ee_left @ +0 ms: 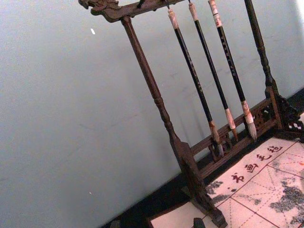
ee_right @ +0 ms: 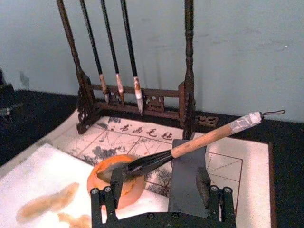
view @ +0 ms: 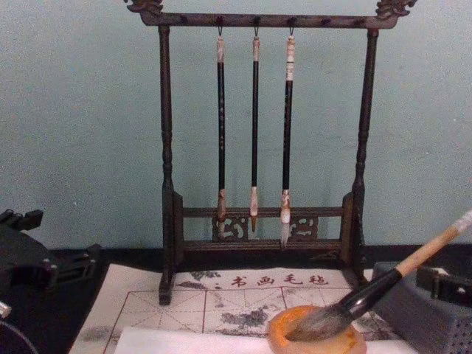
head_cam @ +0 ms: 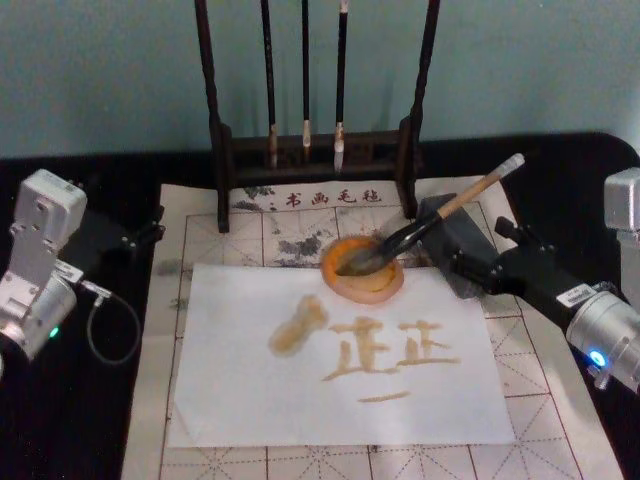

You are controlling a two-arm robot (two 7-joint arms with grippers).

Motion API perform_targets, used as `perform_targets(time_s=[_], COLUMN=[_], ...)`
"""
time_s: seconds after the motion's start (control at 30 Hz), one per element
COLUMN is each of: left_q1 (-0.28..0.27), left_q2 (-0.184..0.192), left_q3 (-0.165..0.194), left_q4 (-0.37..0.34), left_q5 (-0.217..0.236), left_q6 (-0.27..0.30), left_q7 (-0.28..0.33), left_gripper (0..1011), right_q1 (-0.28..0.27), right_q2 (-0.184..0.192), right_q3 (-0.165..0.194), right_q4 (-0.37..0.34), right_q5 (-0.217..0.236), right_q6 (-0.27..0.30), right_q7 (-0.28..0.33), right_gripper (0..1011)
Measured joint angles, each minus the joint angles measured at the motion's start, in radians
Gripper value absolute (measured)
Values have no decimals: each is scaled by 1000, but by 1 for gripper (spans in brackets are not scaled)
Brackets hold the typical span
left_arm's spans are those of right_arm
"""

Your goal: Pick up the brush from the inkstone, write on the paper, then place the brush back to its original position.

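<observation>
The brush (head_cam: 440, 215) lies tilted, its dark tuft in the orange inkstone (head_cam: 388, 284) and its tan handle propped on a grey box (head_cam: 462, 243). The right wrist view has the brush (ee_right: 199, 142) crossing above the inkstone (ee_right: 130, 187). My right gripper (head_cam: 478, 250) stands open just to the right of the box, pointing toward it, touching neither brush nor dish; its fingers (ee_right: 104, 199) spread wide. The white paper (head_cam: 240, 400) in front carries amber strokes and a blot. My left gripper (head_cam: 120, 235) rests at the far left of the table.
A dark wooden rack (head_cam: 225, 150) with three thin hanging brushes (view: 254, 125) stands behind the inkstone. A beige gridded mat (head_cam: 545, 370) lies under the paper. Black tabletop (head_cam: 80, 420) surrounds the mat, and a loop of cable (head_cam: 110, 330) lies by the left arm.
</observation>
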Motion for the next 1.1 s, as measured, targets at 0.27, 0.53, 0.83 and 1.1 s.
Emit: perform_targets(time_s=[0.27,0.53,0.83,1.1], left_q1=[0,0,0,0], left_q2=[0,0,0,0], left_q3=[0,0,0,0], left_q4=[0,0,0,0], left_q5=[0,0,0,0], left_q6=[0,0,0,0], left_q7=[0,0,0,0], left_gripper=[1001,1001,1001,1001], right_q1=[4,4,4,4], right_q2=[-6,-6,-6,-6], right_q3=[-6,-6,-5,-4], right_q4=[10,10,10,10], right_q5=[-48,-43,-37,-35], right_q6=[14,14,14,14], right_q7=[-2,-4,-5,-6], right_gripper=[1002,1002,1002,1002])
